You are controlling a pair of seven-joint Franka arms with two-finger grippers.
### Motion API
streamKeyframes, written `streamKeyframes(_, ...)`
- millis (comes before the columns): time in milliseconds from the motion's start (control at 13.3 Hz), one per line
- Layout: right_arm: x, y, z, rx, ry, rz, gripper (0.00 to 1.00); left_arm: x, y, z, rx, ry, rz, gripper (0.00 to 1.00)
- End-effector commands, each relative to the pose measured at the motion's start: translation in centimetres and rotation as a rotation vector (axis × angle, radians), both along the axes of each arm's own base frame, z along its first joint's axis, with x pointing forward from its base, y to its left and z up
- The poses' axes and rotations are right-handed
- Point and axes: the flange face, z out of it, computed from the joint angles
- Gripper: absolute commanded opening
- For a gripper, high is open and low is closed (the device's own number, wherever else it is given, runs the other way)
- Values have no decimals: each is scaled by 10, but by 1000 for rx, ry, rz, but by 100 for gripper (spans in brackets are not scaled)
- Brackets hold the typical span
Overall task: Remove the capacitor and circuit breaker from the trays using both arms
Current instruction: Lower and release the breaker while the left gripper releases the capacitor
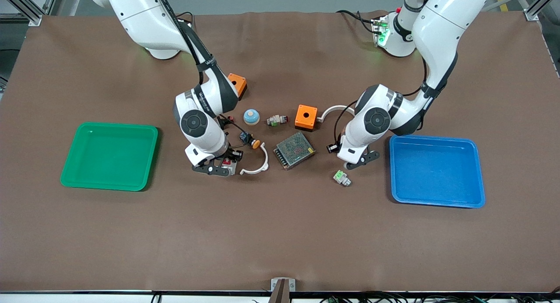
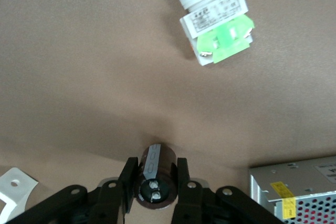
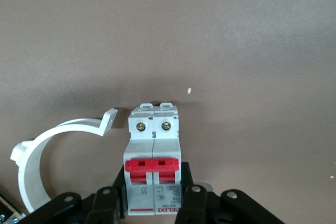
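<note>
The capacitor [image 2: 156, 174], a small dark glossy cylinder with a grey stripe, sits between the fingers of my left gripper [image 2: 155, 177], which is shut on it. In the front view that left gripper [image 1: 359, 160] hangs low over the table beside the blue tray [image 1: 437, 170]; the capacitor is hidden there. The breaker [image 3: 154, 161], a white block with red levers, is clamped in my right gripper [image 3: 153, 182]. Seen from the front, the right gripper [image 1: 216, 168] is low over the table between the green tray [image 1: 109, 156] and a white curved clamp [image 1: 258, 165], with the breaker [image 1: 226, 163] showing at its tips.
A mesh power-supply box [image 1: 294, 150] lies mid-table between the two grippers. A green-and-white connector [image 1: 342, 178] lies just nearer the camera than the left gripper. Two orange boxes [image 1: 306, 117], [image 1: 237, 84], a black push-button [image 1: 250, 140], a blue-white dome [image 1: 251, 116] and a second white clamp [image 1: 334, 110] lie nearer the bases.
</note>
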Motion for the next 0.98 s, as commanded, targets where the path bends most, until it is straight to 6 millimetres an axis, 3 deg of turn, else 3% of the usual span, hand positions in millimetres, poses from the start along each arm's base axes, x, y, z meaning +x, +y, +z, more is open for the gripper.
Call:
streamKeyframes(0,3,5,1,-3,-7,-17,22,-4,1,0,27,0,2,16)
streamKeyframes(75,4,5,2,-5,-8,-13,42,-4,-1,1,30,3,0,16)
streamKeyframes(151,5,4,3,-9,-7,-9,80,-4,-2,0,33,7,18,25)
streamKeyframes(226,5,2,6,-12,-5,-10,100,-3,-2,1,37,5,27,47)
streamKeyframes(301,4,1,12,-14,-1,-8,100,-1,-2,3,42,-7,21,64)
streamKeyframes(376,6,-4,26,-23,11,-9,100,1,-3,8,43,-19,18,100)
streamKeyframes(527,10,-27,77,-52,18,-7,100,14,-3,26,47,-37,19,100)
streamKeyframes(602,11,-43,100,-72,39,-17,100,28,-4,48,64,-38,14,100)
streamKeyframes(753,16,-85,147,-69,48,-28,100,59,2,90,132,-63,-17,100)
streamKeyframes(903,17,-142,188,-50,89,49,100,79,9,124,139,-92,-18,100)
